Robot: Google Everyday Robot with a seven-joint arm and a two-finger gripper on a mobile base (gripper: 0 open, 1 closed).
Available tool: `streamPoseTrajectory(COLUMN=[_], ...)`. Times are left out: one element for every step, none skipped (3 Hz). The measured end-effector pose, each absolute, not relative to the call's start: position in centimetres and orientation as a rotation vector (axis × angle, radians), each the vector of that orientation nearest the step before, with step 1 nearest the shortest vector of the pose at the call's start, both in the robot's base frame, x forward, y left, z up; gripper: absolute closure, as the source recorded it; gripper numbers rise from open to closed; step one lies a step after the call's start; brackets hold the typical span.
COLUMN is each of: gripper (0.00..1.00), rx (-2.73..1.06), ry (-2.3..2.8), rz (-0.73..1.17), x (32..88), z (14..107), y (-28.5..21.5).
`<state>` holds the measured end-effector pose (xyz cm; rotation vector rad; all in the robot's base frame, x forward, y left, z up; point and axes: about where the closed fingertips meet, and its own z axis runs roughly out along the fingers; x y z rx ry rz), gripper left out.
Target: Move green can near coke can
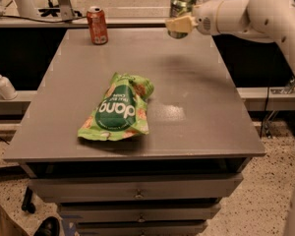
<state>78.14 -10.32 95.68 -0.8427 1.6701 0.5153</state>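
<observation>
The green can (181,5) is held upright in the air above the far right part of the grey table (196,107). My gripper (179,23) comes in from the right on a white arm and is shut on the green can, its pale fingers (181,24) crossing the can's lower half. The coke can (97,25), red-orange with a silver top, stands upright at the table's far left edge, well to the left of the green can.
A flat green "dang" snack bag (119,108) lies in the middle of the table. A white spray bottle (3,84) stands on a ledge at the left. Drawers (137,193) sit under the tabletop. The white arm (255,14) spans the upper right.
</observation>
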Motion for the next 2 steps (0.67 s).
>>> streamPoseTrajectory(gripper=[1.0, 1.0], rx=[-0.855, -0.887], ry=[1.615, 1.582], rz=[0.578, 0.641], x=[81.2, 83.6], z=[94.6, 94.0], y=[-6.7, -2.5])
